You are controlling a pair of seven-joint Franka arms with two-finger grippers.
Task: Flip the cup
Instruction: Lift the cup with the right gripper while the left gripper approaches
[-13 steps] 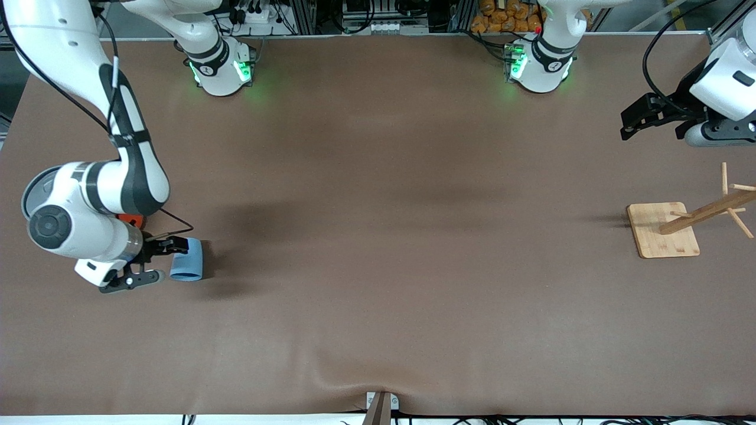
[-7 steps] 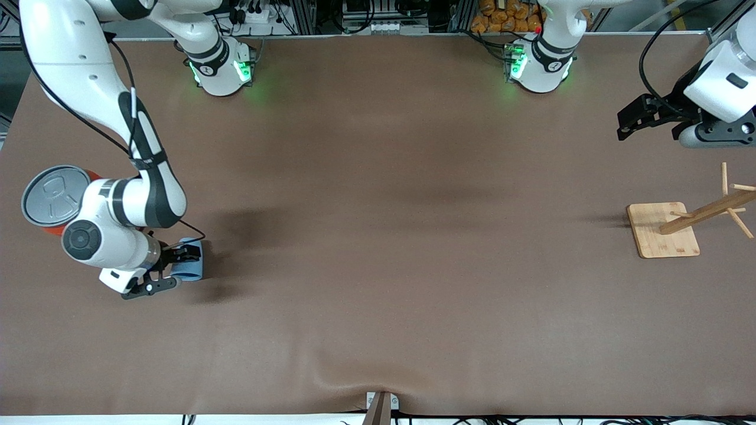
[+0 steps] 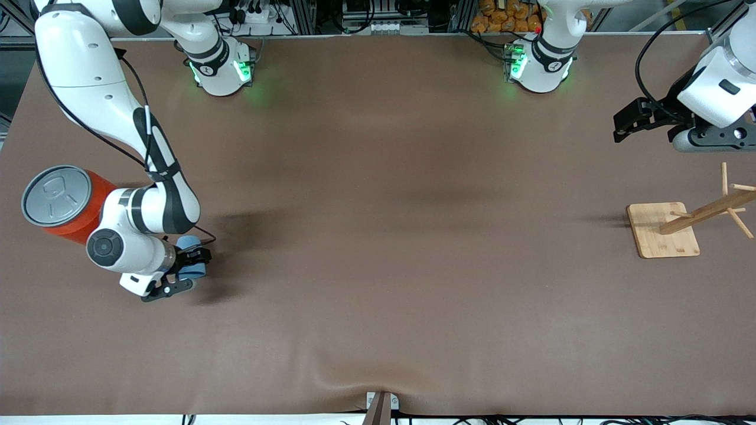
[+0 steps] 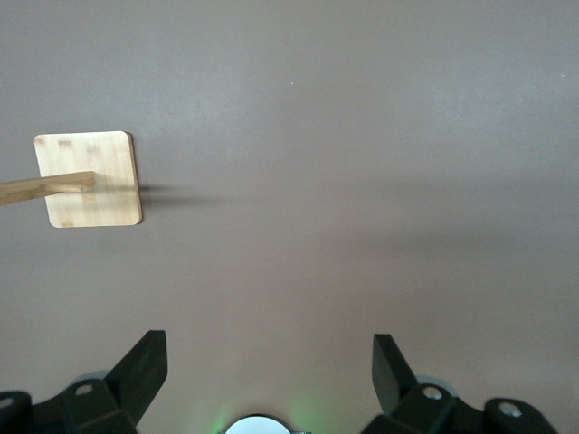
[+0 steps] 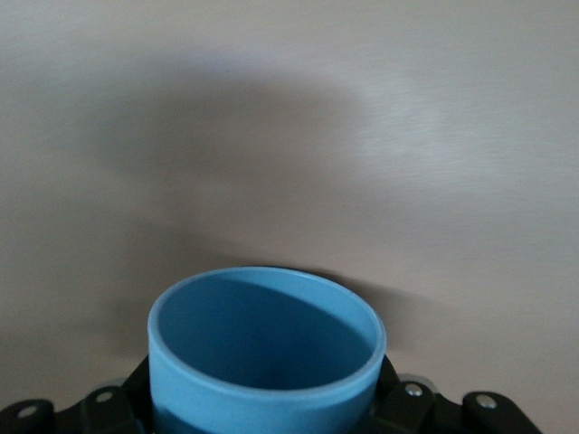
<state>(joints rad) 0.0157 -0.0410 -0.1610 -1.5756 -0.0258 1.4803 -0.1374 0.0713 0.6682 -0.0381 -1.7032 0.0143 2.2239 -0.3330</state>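
Observation:
The small light-blue cup (image 3: 192, 270) lies on its side on the brown table, near the right arm's end. My right gripper (image 3: 186, 273) is shut on the cup, one black finger on each side of its wall. In the right wrist view the cup (image 5: 264, 339) fills the space between the jaws of the right gripper (image 5: 262, 402), with its darker blue mouth facing the camera. My left gripper (image 3: 626, 121) waits open and empty in the air over the left arm's end of the table; the left wrist view shows the left gripper (image 4: 267, 362) with only bare table between its fingers.
A large orange can (image 3: 56, 200) with a grey lid stands close beside the right arm's wrist, toward the table's edge. A wooden rack on a square bamboo base (image 3: 664, 230) stands at the left arm's end, and the base (image 4: 90, 178) also shows below the left gripper.
The right gripper came down around the cup and shut on it. Its arm shifted and uncovered the orange can. The left arm barely moved.

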